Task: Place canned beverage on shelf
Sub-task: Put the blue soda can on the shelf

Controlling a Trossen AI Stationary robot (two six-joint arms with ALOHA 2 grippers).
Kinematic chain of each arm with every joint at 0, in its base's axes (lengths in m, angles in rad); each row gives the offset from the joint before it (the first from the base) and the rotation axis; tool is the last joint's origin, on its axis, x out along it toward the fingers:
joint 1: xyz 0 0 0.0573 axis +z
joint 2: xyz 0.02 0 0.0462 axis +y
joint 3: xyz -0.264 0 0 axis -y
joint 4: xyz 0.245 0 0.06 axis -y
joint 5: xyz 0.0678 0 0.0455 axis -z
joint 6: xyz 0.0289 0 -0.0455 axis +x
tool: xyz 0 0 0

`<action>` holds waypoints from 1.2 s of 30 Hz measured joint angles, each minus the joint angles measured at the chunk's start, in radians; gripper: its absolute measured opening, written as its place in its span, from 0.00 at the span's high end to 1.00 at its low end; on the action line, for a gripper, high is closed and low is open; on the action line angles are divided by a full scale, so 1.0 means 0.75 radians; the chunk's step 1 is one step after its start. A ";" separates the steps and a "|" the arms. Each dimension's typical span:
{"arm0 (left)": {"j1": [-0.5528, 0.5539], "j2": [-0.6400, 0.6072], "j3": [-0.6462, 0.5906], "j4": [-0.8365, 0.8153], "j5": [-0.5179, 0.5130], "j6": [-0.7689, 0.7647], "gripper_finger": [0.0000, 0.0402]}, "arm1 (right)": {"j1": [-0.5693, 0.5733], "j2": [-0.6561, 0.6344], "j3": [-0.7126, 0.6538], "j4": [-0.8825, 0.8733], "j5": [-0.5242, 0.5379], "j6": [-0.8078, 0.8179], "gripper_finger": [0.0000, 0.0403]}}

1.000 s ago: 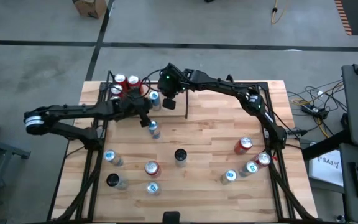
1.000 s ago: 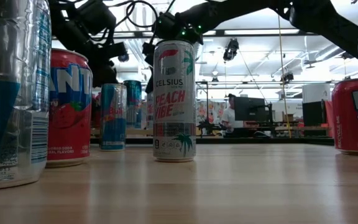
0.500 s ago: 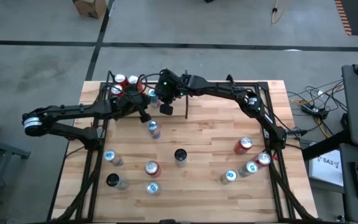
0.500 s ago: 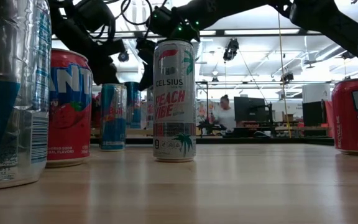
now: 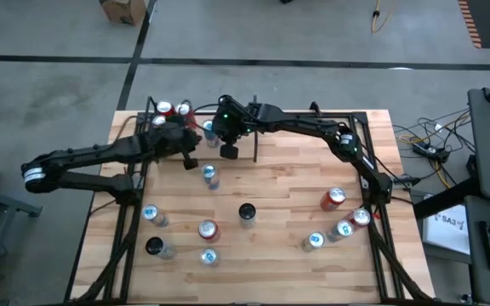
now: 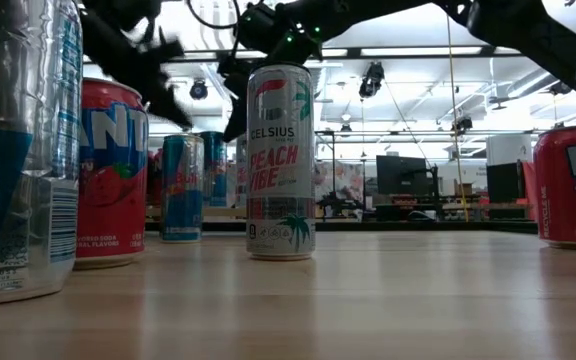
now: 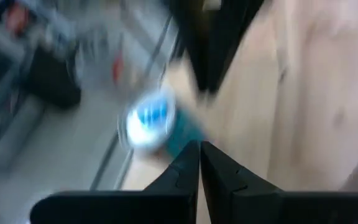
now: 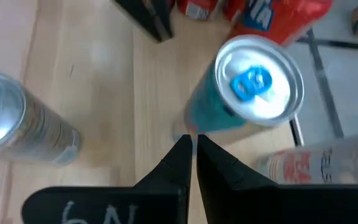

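Observation:
A teal can (image 8: 229, 109) with a blue tab stands upright at the table's far left, in front of red cans (image 5: 173, 110) on the shelf (image 5: 149, 106). In the high view the teal can (image 5: 210, 129) sits just left of my right gripper (image 5: 227, 150). My right gripper (image 8: 191, 142) is shut, and its tips are up near the can's top. My left gripper (image 5: 190, 158) hangs shut and empty above the table, near that can. In its blurred wrist view the left gripper (image 7: 199, 149) points toward a blue-topped can (image 7: 148, 118). My right gripper's shut fingertips (image 8: 183, 146) stand up near the teal can's top, slanting down from the table's right. I cannot tell whether they touch it. The can stands upright on the wood.
A silver-blue can (image 5: 210, 176) stands just nearer than both grippers. Several more cans are scattered over the near half, among them a Celsius can (image 6: 280, 160) and a group at the right (image 5: 340, 217). Black frame posts line the table's left and right sides.
My right gripper has gone a little toward the table's near edge, staying shut beside the teal can. My left gripper has risen and drawn back toward the left edge, still shut.

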 joint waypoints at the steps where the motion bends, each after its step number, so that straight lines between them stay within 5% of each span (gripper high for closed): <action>1: 0.007 -0.035 0.000 0.043 0.060 0.026 1.00 | 0.002 0.004 0.000 0.015 -0.011 0.000 0.97; 4: 0.030 -0.123 0.000 0.131 0.177 0.078 1.00 | 0.017 0.016 0.000 0.077 -0.016 0.005 0.97; 11: 0.050 -0.226 -0.002 0.200 0.195 0.086 1.00 | 0.025 0.043 0.000 0.199 0.002 0.031 0.97; 36: 0.050 -0.206 -0.003 0.174 0.197 -0.106 1.00 | -0.008 0.058 -0.002 0.300 0.014 -0.020 0.97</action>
